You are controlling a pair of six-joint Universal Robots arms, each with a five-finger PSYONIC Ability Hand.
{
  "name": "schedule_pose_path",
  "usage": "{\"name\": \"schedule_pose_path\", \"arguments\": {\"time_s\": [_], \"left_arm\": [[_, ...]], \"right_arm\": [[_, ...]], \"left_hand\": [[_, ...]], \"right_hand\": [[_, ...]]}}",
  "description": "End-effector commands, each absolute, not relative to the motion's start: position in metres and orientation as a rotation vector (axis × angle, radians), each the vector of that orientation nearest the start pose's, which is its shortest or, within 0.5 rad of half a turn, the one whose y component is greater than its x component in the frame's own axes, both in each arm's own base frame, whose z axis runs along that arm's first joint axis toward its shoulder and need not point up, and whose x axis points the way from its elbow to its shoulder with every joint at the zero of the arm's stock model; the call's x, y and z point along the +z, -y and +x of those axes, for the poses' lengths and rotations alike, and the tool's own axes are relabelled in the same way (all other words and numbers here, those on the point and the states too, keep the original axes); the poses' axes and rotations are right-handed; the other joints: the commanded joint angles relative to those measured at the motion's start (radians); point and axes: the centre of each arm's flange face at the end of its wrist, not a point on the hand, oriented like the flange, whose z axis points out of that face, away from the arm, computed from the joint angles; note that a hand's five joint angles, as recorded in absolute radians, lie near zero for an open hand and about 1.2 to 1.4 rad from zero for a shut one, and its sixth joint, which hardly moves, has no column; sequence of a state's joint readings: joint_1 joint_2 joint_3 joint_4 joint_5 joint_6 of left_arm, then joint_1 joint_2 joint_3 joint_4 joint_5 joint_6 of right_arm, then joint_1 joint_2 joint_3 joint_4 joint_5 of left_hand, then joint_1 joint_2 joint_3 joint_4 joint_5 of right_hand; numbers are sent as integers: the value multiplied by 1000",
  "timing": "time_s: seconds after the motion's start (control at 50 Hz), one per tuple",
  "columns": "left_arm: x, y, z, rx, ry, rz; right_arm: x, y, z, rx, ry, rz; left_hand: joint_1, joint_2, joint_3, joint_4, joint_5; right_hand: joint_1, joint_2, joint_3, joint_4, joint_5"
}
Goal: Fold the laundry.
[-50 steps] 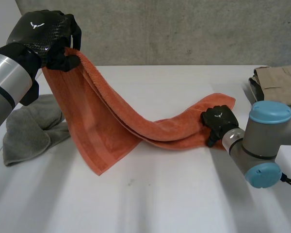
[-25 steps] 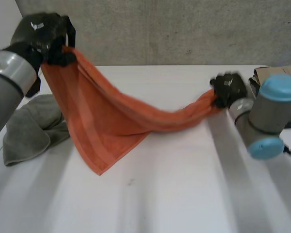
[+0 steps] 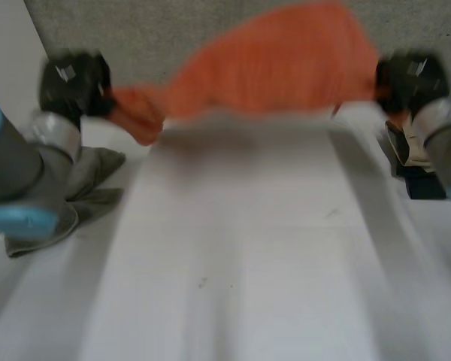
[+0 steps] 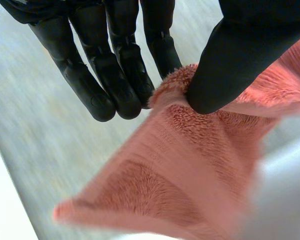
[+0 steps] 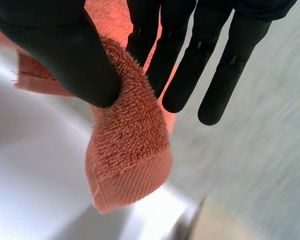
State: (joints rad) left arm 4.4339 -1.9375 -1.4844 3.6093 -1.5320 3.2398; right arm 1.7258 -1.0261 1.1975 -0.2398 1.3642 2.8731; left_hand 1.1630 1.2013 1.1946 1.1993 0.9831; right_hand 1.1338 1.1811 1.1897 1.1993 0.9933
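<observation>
An orange towel point(image 3: 270, 64) is stretched in the air above the far side of the white table point(image 3: 248, 248), billowing upward between my two hands. My left hand point(image 3: 75, 83) holds its left end, with the thumb pinching the towel's edge point(image 4: 190, 125) against the straight fingers point(image 4: 115, 75). My right hand point(image 3: 410, 75) holds the right end; its thumb point(image 5: 65, 50) presses a towel corner point(image 5: 127, 150) against the fingers. Both arms are raised over the table's far corners.
A grey cloth point(image 3: 83, 188) lies crumpled on the table under my left arm. A folded beige garment point(image 3: 410, 150) sits at the table's right edge by my right arm. A grey wall stands behind the table.
My right hand has lifted its end of the towel off the table and swung out to the right. The left hand came down a little. The towel went from sagging to stretched and billowing.
</observation>
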Motion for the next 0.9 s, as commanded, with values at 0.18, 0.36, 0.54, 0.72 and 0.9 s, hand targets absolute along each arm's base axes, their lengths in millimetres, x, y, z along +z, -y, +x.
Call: {"name": "schedule_pose_path", "arguments": {"time_s": [0.18, 0.36, 0.54, 0.72, 0.9], "left_arm": [[124, 299, -224, -1925, -2411, 833], [135, 303, -210, -1934, -2387, 818], [132, 315, -183, -1918, -2400, 828], [122, 321, -178, -1932, -2457, 884], [113, 338, -181, -1898, -2431, 841]], "right_arm": [[116, 343, 190, -1667, -2484, -1056], [141, 339, 188, -1707, -2469, -970], [142, 343, 183, -1714, -2475, -898], [139, 340, 188, -1702, -2474, -926], [144, 341, 184, -1708, -2485, -913]], "left_hand": [[225, 187, 193, 189, 230], [-503, -541, -534, -539, -498], [-541, -580, -573, -578, -536], [-539, -577, -570, -575, -533], [-104, -142, -135, -140, -98]], "right_hand": [[262, 215, 207, 197, 228], [262, 215, 207, 197, 228], [262, 215, 207, 197, 228], [262, 215, 207, 197, 228], [262, 215, 207, 197, 228]]}}
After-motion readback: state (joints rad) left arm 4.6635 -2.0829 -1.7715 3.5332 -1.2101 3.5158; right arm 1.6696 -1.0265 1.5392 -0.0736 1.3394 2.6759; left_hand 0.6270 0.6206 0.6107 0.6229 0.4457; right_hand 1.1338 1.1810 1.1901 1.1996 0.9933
